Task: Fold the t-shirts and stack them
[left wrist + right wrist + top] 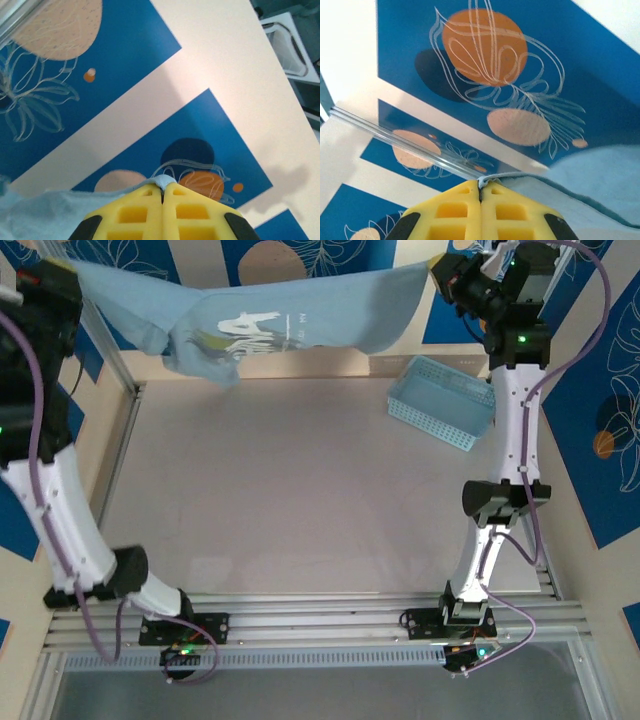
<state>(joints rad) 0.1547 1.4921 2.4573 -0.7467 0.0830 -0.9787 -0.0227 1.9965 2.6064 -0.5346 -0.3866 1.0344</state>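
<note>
A light dusty-blue t-shirt [300,315] with white lettering hangs stretched in the air above the table's far edge, its sleeve end drooping at the left. My left gripper [62,275] holds one corner at the top left and my right gripper [447,275] holds the other at the top right. In the left wrist view the yellow fingers [145,212] of the left gripper [163,186] are shut on a fold of blue cloth [40,215]. The right wrist view shows the right gripper [481,184] pinching the shirt hem [590,185] the same way.
A light-blue plastic lattice basket [443,402] sits tilted at the far right of the table [290,500]. Metal frame rails [120,450] run along the table's left side and near edge. Blue patterned wall panels stand behind.
</note>
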